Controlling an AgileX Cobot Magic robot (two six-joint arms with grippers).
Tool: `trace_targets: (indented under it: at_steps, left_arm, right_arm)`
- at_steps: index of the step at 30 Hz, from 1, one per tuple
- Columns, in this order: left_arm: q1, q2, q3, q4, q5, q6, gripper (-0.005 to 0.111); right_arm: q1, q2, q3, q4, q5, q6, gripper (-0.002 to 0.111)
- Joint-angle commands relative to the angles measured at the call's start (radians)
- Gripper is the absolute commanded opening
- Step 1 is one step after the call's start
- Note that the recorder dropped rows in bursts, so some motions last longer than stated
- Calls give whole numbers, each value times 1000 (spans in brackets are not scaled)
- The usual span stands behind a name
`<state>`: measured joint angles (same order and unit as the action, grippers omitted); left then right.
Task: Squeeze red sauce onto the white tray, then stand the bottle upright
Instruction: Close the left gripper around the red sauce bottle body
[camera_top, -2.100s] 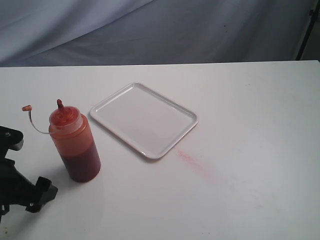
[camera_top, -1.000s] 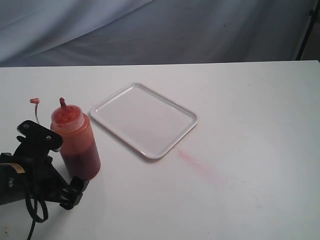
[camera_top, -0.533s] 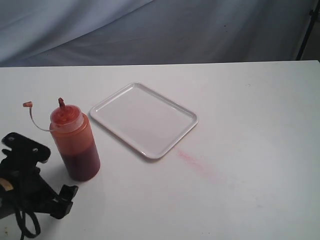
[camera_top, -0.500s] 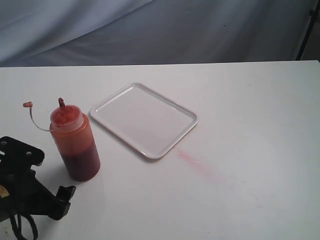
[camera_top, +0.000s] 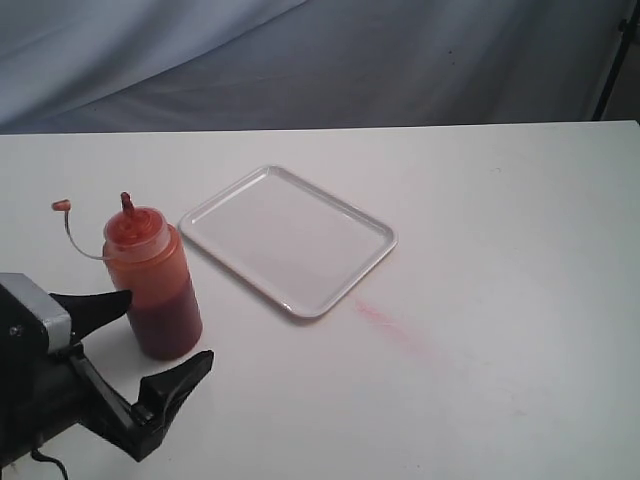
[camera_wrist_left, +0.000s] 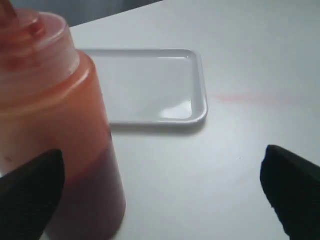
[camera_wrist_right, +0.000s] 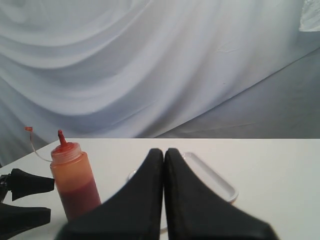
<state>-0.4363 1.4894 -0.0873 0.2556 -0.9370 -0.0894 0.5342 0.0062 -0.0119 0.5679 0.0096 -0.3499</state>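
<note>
The bottle (camera_top: 150, 275) stands upright on the table at the left, with its cap (camera_top: 62, 206) dangling on a thin tether. Red sauce (camera_top: 167, 322) shows dark in its lower half. My left gripper (camera_top: 169, 326) is open wide around the bottle's base, one finger (camera_top: 98, 306) at the bottle's left side and the other (camera_top: 185, 375) in front of it. In the left wrist view the bottle (camera_wrist_left: 55, 140) sits close against one finger (camera_wrist_left: 30, 192); whether they touch I cannot tell. The white tray (camera_top: 375, 255) lies plain white to the right of the bottle. My right gripper (camera_wrist_right: 164, 151) is shut, empty, and out of the exterior view.
A faint pink smear (camera_top: 390, 322) runs across the table from the tray's near corner. Grey cloth (camera_top: 320, 60) hangs behind the table's far edge. A dark stand leg (camera_top: 615, 60) rises at the back right.
My left gripper has rolled over and pushed forward from the lower left, so its open fingers now flank the bottle. The bottle and its cap shifted slightly.
</note>
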Motion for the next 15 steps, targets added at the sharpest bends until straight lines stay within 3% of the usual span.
trace_targets:
  at_steps: [1, 15]
  left_arm:
    - [-4, -6, -5, -95, 67, 17, 105]
    - [-4, 75, -44, -196, 89, 121, 105]
  right_arm:
    - [4, -6, -5, -7, -10, -13, 0]
    - [4, -6, -5, -7, -10, -13, 0]
